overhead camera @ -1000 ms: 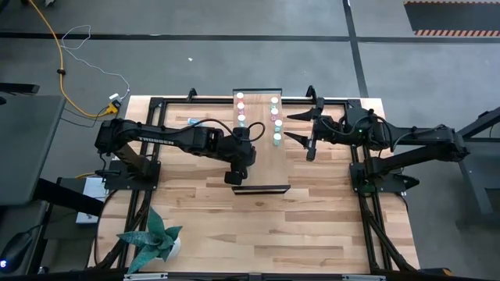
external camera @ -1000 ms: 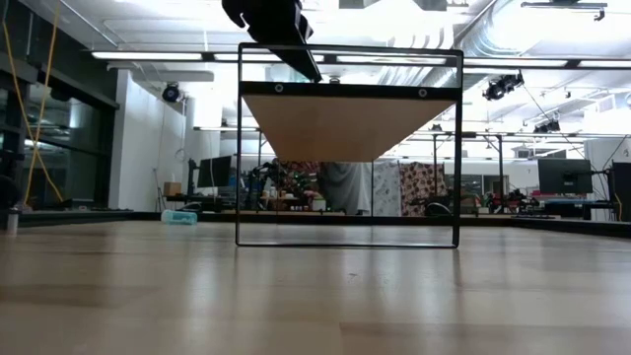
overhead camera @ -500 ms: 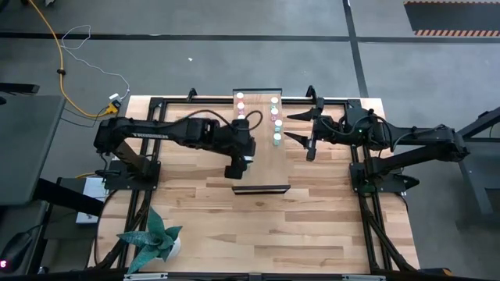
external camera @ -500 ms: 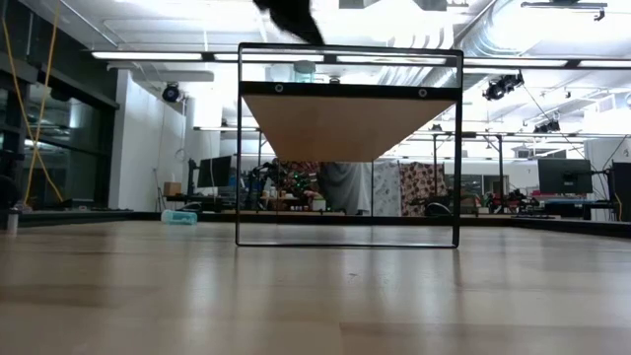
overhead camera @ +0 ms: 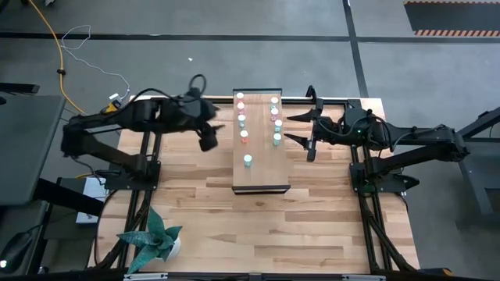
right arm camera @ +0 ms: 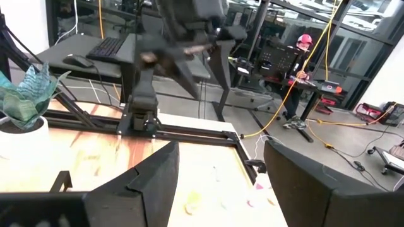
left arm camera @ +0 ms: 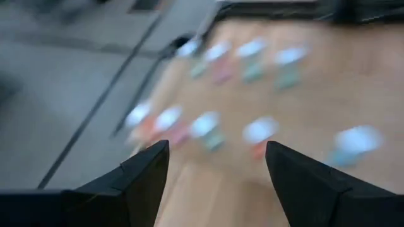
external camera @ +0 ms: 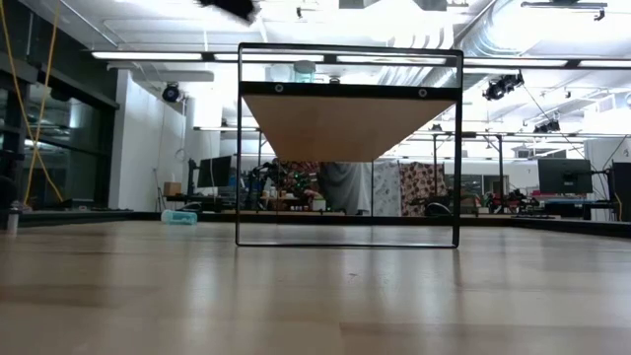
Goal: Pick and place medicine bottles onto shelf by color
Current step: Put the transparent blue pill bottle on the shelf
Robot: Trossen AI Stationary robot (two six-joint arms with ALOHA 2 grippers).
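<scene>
The shelf (overhead camera: 262,176) is a raised pale board on a dark frame (external camera: 350,148) in the middle of the table. Several white-capped vials stand on it in two rows, pink and teal in the left row (overhead camera: 242,119) and teal and pink in the right row (overhead camera: 277,123). One teal vial (overhead camera: 248,160) stands alone nearer the shelf's near end and shows on top in the low view (external camera: 306,69). My left gripper (overhead camera: 209,134) hangs open left of the shelf and looks down on blurred vials (left arm camera: 252,129). My right gripper (overhead camera: 299,129) waits open just right of the shelf.
A potted plant (overhead camera: 156,238) stands at the table's near left corner. A small teal thing (external camera: 179,217) lies on the table far to the left. The near half of the table (overhead camera: 312,226) is bare wood. In the right wrist view the left arm (right arm camera: 189,38) shows blurred.
My left gripper has risen from over the shelf's near part and swung away toward the table's left and far edge. A teal vial now stands alone on the shelf where the gripper had been. The right arm has kept still.
</scene>
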